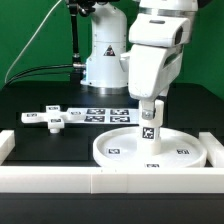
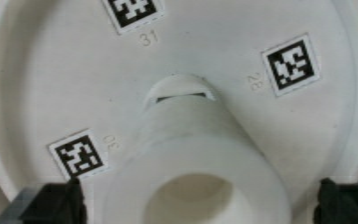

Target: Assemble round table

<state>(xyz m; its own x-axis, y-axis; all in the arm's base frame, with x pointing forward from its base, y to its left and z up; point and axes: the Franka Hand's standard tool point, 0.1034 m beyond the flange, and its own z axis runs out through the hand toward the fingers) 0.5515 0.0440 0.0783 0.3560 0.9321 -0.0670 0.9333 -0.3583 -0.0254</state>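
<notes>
- Green wall stands at the back, and in front of it a black table carries all the parts.
- At the exterior view's left, a white cross lies flat on the table. It has small square tags on its arms and reaches up to the marker board on its right.
- Just to the right of the cross, the marker board lies flat, near the far rim of the disc.
- Behind the marker board stands the white robot base.
- A low white rail runs along the front edge of the table, with side pieces running back from both ends.
- Right of the middle, the disc lies flat on the table, just behind the rail. Tags show on its upper face.
- The leg stands upright on the disc, about at its middle, with one tag facing the camera.
- The arm comes down from above, directly over the leg.
- In the wrist view, the leg is seen from its top end, which has a round hole. It goes down to the centre of the disc, where a small dark slit shows at its foot.
- The fingers stand apart, one on each side of the top of the leg. A strip of the disc shows between each finger and the leg, so they do not clamp it.
</notes>
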